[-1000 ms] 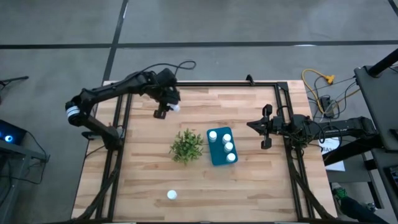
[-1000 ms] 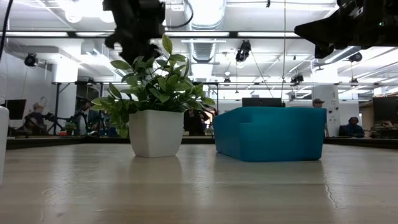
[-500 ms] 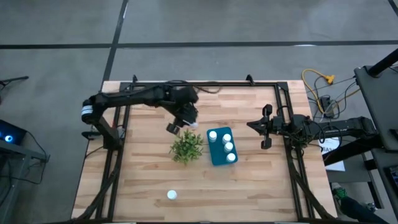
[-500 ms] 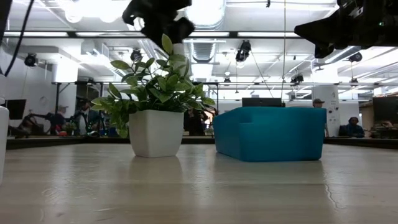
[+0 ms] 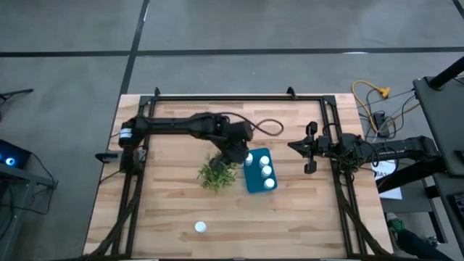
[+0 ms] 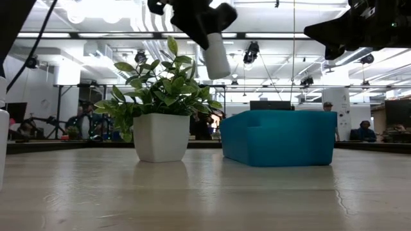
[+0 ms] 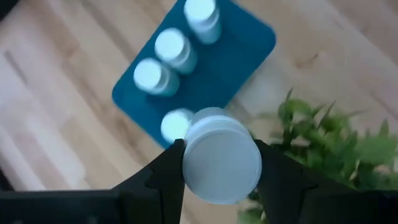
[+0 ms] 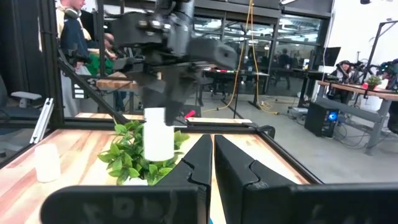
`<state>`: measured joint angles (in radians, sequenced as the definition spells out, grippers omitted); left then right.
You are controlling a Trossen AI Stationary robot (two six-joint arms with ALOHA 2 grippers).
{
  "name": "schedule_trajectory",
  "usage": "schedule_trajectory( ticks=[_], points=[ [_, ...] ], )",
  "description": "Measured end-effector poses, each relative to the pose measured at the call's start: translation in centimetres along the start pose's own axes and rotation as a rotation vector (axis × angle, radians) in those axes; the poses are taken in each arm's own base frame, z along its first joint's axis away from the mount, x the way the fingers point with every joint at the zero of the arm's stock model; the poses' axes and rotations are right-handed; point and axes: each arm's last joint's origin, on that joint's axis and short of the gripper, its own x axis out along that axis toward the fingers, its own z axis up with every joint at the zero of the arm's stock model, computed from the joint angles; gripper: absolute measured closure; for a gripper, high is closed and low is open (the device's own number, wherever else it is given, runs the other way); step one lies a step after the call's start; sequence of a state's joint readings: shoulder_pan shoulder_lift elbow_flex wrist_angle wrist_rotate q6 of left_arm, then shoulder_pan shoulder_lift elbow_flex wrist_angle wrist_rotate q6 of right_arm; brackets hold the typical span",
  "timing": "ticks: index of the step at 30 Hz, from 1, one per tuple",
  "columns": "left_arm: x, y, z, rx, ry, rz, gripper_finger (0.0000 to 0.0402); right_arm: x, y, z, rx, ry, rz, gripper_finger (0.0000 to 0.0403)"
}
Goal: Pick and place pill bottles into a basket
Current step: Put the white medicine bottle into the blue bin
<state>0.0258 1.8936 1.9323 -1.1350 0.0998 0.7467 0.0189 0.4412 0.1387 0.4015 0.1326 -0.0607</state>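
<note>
The basket (image 5: 257,170) sits near the middle of the table (image 5: 167,210), with the plant (image 5: 217,171) just beside it on its left. 4 pill bottles (image 5: 265,171) stand inside the basket. The left gripper (image 5: 240,154) hangs above the gap between plant and basket, at the basket's far left corner, with a bottle (image 6: 216,55) clamped between its fingers, well clear of the tabletop. Another bottle (image 5: 200,228) stands alone near the table's front edge, well apart from the plant. The right gripper (image 5: 310,148) waits, closed, right of the basket by the table's right edge.
</note>
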Motion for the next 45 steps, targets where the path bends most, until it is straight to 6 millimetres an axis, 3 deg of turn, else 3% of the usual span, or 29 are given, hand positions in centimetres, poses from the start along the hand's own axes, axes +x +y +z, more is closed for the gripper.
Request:
schedule_trajectory(
  ticks=[6, 18, 34, 45],
  points=[
    [1.5, -0.2, 1.6, 0.055, -0.020, 0.003, 0.0257, 0.0, 0.0, 0.0, -0.002, 0.000, 0.000, 0.0394],
    [5.7, 0.4, 1.8, 0.066, 0.080, 0.045, 0.0257, 0.0, 0.0, 0.0, -0.026, 0.001, 0.000, 0.0394],
    [7.0, 0.1, 2.8, 0.084, 0.039, 0.063, 0.0257, 0.0, 0.0, 0.0, -0.031, 0.000, -0.001, 0.0394],
    [8.2, -0.4, 2.4, 0.082, 0.051, 0.049, 0.0257, 0.0, 0.0, 0.0, -0.029, 0.000, -0.001, 0.0394]
  ],
)
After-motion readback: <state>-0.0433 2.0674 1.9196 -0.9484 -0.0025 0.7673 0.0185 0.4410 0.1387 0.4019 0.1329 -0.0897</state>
